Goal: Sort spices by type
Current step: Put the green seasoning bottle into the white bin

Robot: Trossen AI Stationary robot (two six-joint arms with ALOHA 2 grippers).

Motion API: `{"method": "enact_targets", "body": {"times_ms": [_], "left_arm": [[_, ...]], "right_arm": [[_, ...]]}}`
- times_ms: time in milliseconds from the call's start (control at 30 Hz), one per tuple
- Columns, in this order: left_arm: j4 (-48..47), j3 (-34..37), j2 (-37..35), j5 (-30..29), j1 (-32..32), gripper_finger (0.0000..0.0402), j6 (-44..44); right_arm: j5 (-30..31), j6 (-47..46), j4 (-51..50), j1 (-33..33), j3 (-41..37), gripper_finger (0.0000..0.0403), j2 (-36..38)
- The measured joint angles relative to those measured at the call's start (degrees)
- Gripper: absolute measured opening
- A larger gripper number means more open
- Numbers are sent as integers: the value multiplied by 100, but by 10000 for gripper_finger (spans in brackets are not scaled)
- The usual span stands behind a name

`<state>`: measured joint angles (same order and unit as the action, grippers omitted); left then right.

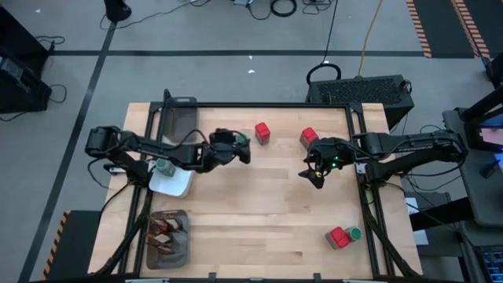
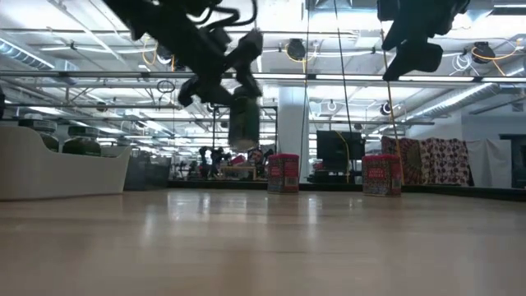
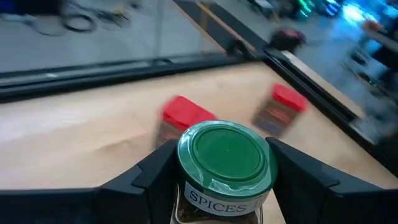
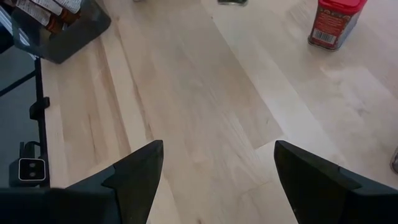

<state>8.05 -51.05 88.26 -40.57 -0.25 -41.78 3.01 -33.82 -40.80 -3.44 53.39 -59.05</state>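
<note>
My left gripper (image 3: pixel 227 163) has its jaws clamped on a green-lidded jar (image 3: pixel 226 163), label reading SPICES, fingers (image 3: pixel 146 177) on both sides of it. High view puts that gripper over the table's middle-left, jar lifted clear of the wood per the low view. My right gripper (image 4: pixel 217 165) has its jaws spread wide, nothing between them, bare wood below; it hangs over the table's right-centre.

Surface: light wooden tabletop (image 1: pixel 259 212) with a black frame around it. Floor is grey with black tape lines, cables near the far edge, a black box-like unit (image 1: pixel 357 90) just beyond the table's far right corner. Low view shows a big open workshop behind, ceiling lights, patterned cloth at the right.

Loose spices: one red box (image 1: pixel 262 132) near the far edge, centre; second red box (image 1: pixel 309 137) just beside the right gripper, far side. Near the right front corner, a third red box (image 1: pixel 338 237) with another green-lid jar (image 1: pixel 354 233) touching or just beside it, I can't tell which.

Containers, all on the left side: a white dish (image 1: pixel 174 185) with at least two jars in it; dark mesh tray (image 1: pixel 167 236) at the front left holding brown bottles (image 1: pixel 167 229), count unclear; another dark tray (image 1: pixel 181 119) at the far left, contents not readable from above. Right wrist view catches the corner of the bottle tray too.
</note>
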Motion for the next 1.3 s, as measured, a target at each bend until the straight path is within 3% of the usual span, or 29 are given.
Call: {"method": "enact_targets", "body": {"times_ms": [133,367,800,1300], "left_arm": [[48,210,-2,-503,-96,215,-130],[-172,210,221,-464,-101,215,50],[672,210,1161,-391,-245,215,23],[493,201,1194,-114,-293,229,13]], "right_arm": [[15,2,41,-5,0,288,0],[28,61,130,-5,-2,288,0],[2,0,279,-5,-2,288,0],[-3,5,287,-5,-2,288,0]]}}
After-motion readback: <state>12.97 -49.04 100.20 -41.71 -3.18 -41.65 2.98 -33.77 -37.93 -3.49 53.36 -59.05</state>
